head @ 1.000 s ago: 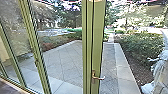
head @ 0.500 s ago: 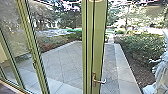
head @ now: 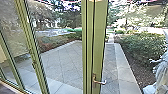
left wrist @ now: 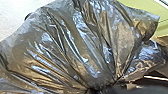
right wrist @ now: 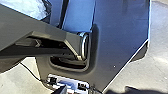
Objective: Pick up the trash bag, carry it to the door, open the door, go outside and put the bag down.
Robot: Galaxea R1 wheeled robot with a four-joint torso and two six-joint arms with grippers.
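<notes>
Left gripper [left wrist: 100, 89]: closed on bag [left wrist: 82, 47], neck bunched. Right gripper: state undetermined. Risk: bag snagging on handle [head: 100, 82], tearing, should passage run close.

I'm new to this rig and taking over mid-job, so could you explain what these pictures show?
This is a wheeled robot with two arms. The head view looks forward and down from high up: a green-framed door with a lever handle, and outside it a paved yard, shrubs and a pale statue-like figure.

The left wrist view looks closely at the trash bag, its plastic gathered. That arm is probably carrying it, though I can't make out the grip.

The right wrist view shows the robot's own dark plate and pale ground.
</notes>
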